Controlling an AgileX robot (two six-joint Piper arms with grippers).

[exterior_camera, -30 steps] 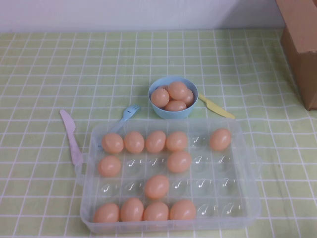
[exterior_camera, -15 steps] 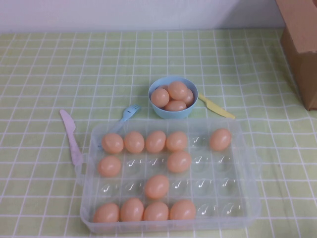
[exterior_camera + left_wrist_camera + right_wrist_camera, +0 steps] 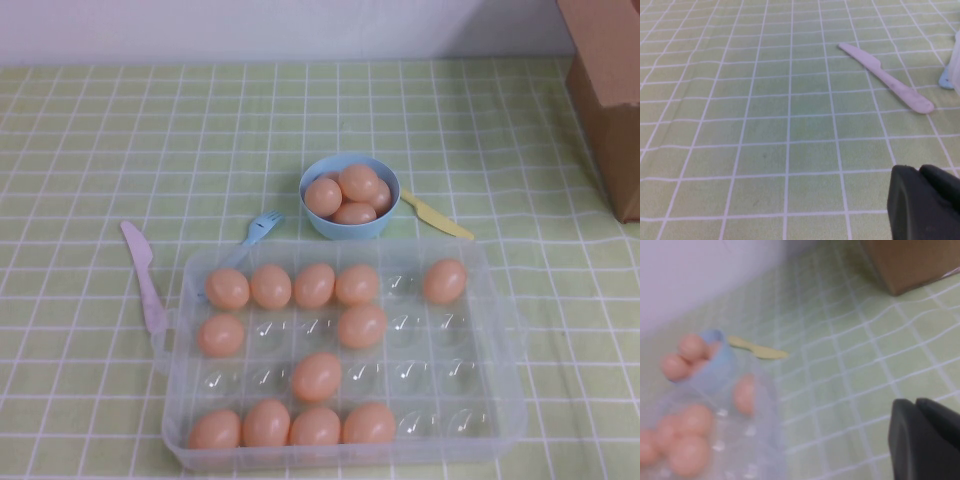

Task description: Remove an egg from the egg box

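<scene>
- Currently I see the egg box (image 3: 500,420) at the table's near edge, eggs filling about half its cups; one egg (image 3: 444,281) sits alone in the far row's right end.
- Blue bowl (image 3: 378,226) of eggs stands just behind the box.
- Left gripper (image 3: 925,202) hangs over bare cloth near the lilac knife (image 3: 885,76); finger opening: cannot tell.
- Right gripper (image 3: 925,440) is right of the box; opening: cannot tell.
</scene>
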